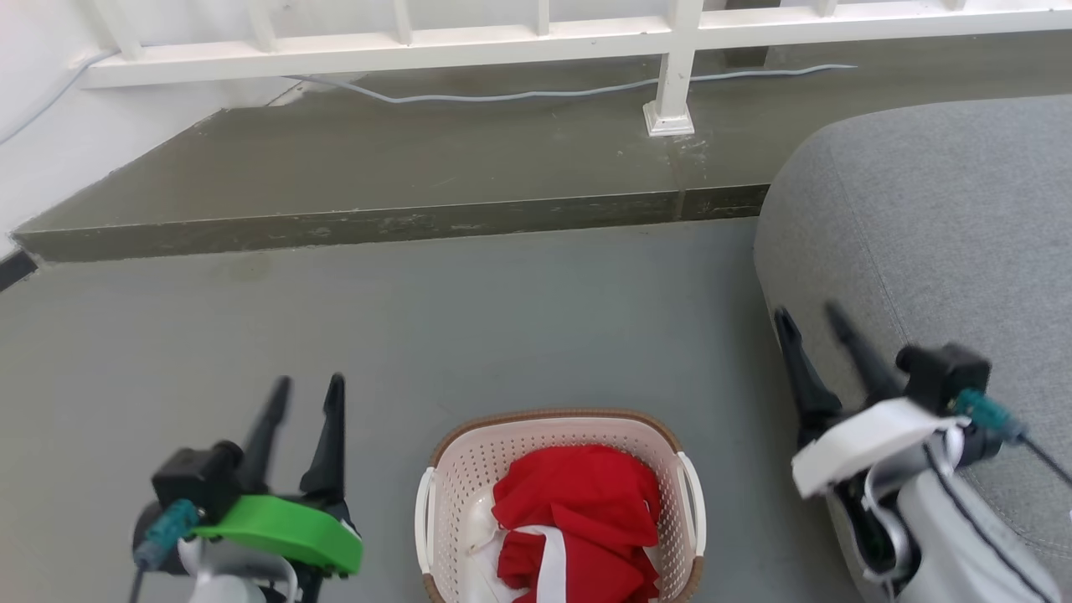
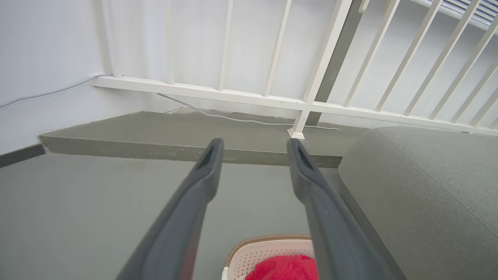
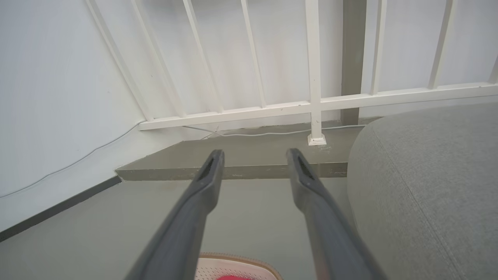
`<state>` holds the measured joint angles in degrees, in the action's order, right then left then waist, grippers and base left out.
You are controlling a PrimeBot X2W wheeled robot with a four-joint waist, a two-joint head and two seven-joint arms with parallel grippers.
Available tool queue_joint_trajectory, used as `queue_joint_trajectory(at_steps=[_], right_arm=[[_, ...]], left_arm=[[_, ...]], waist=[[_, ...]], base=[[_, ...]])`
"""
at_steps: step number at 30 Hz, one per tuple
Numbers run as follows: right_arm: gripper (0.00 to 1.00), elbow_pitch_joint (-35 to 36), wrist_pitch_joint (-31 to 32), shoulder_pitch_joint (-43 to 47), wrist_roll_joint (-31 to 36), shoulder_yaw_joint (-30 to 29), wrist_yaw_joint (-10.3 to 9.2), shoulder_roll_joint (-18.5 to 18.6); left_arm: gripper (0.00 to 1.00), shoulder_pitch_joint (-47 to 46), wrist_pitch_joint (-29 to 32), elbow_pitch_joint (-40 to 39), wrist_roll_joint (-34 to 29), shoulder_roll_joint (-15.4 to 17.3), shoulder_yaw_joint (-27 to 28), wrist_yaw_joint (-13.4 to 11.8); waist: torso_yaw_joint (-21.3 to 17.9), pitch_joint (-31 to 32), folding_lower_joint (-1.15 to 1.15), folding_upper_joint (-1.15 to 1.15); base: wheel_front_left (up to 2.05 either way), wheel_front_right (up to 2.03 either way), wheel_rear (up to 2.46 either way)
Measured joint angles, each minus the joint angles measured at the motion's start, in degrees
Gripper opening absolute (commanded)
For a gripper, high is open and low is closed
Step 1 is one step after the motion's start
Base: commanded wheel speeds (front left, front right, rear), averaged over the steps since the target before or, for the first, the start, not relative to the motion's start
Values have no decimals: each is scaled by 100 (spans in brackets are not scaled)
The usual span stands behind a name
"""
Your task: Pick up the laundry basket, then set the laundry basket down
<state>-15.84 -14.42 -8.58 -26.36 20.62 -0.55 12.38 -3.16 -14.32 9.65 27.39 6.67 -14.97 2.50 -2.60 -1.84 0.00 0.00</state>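
Where the head view looks down, the laundry basket (image 1: 553,415) sits on the grey floor (image 1: 502,318) at the bottom centre. Its near end is cut off by the picture's edge, and a red cloth (image 1: 578,502) lies inside. The left gripper (image 1: 310,382) hangs to the basket's left and the right gripper (image 1: 808,314) to its right. Both are apart from the white side handles, fingers spread with nothing between them. The right gripper shows against the rounded edge of a grey sofa (image 1: 921,218), which lies near the basket's right side. Bare floor runs from the basket's far rim to the edge of a raised step (image 1: 402,167). A white railing (image 1: 502,43) stands on that step, with a cable (image 1: 502,95) lying along it.

In the left wrist view, the left gripper (image 2: 255,143) has its fingers parted over open floor. The laundry basket (image 2: 268,237) shows low between them, and the sofa (image 2: 428,186) runs down the right.

In the right wrist view, the right gripper (image 3: 255,152) is likewise parted and empty. The laundry basket (image 3: 233,267) lies at the bottom edge, the sofa (image 3: 428,175) is close on the right, and a white wall (image 3: 58,97) is on the left.
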Motion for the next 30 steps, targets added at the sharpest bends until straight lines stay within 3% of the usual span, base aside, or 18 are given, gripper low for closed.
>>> queue_joint_trajectory(at_steps=[8, 30], right_arm=[[0, -194, 36, 291, -174, -24, 3, -146], [0, -151, 486, 291, -1671, -612, 157, -330]], left_arm=[[0, 119, 71, 253, 124, -78, -12, 0], [0, 119, 479, 281, 1614, -179, 386, 60]], waist=[[8, 6, 0, 0], [69, 44, 0, 0]], base=[[0, 0, 0], [0, 0, 0]])
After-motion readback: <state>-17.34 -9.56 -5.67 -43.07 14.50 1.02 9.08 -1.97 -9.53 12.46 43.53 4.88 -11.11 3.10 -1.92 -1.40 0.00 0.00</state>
